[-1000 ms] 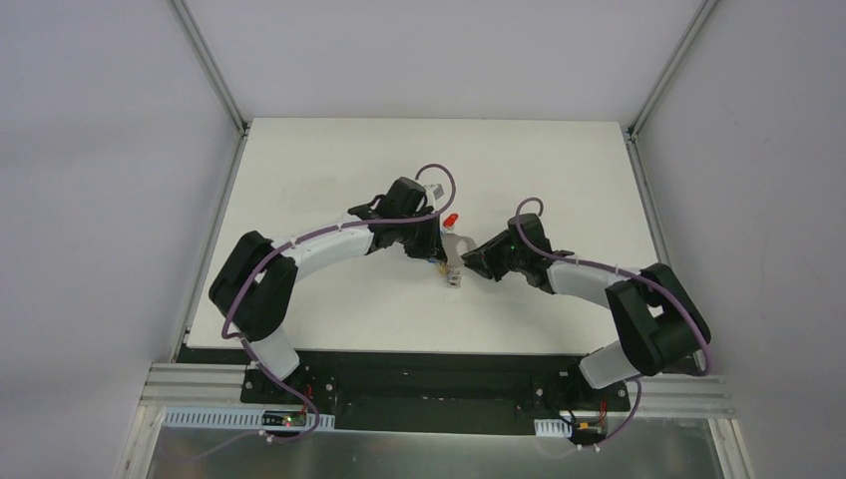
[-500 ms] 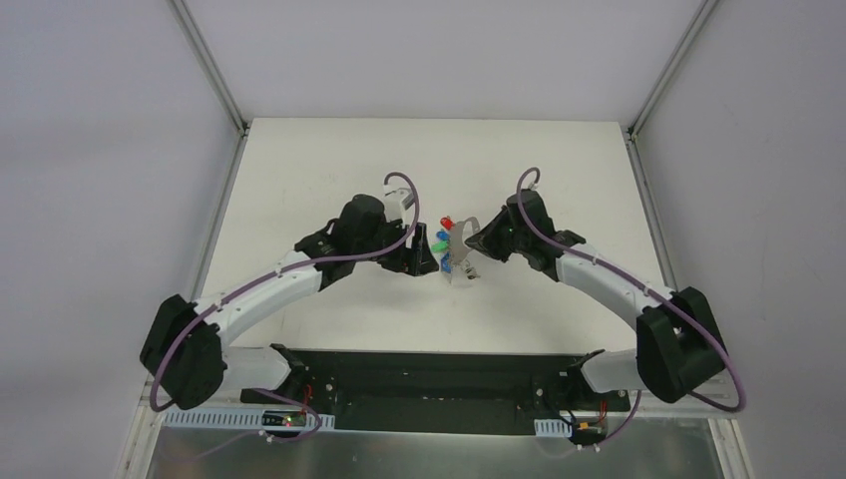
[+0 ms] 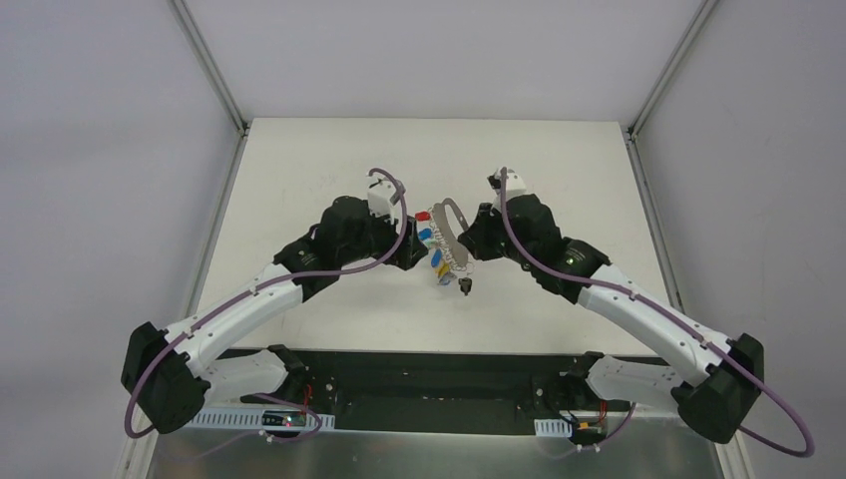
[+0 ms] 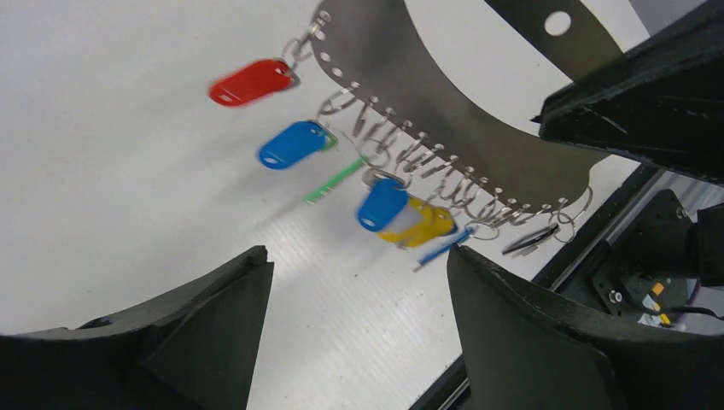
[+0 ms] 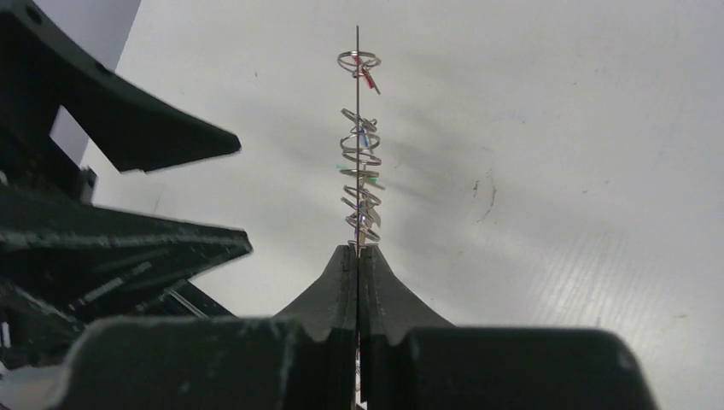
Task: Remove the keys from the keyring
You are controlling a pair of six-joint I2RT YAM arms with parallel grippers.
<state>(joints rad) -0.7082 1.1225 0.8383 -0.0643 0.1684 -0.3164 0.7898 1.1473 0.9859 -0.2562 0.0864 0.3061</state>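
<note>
The keyring [image 3: 451, 228] is a curved grey metal band with a row of holes, held up above the white table [image 3: 299, 170]. My right gripper [image 3: 465, 239] is shut on its thin edge [image 5: 357, 128], jaws pressed together [image 5: 357, 253]. Small rings along the band [image 4: 410, 81] carry the keys: a red tag [image 4: 252, 82], a blue tag [image 4: 293, 143], a green one [image 4: 335, 179], another blue [image 4: 382, 203], a yellow [image 4: 424, 225] and a dark key [image 4: 531, 239]. My left gripper [image 3: 413, 249] is open [image 4: 357, 256], just short of the hanging keys, holding nothing.
The table's black front edge [image 4: 512, 342] lies below the left gripper. Metal frame posts [image 3: 210, 70] stand at the table's back corners. In the right wrist view the left gripper's fingers [image 5: 137, 137] sit close to the left of the keyring.
The left gripper has opened and drawn back to the left. The right gripper has shut on the keyring and lifted it; both arms have risen, their elbows swinging outward and back.
</note>
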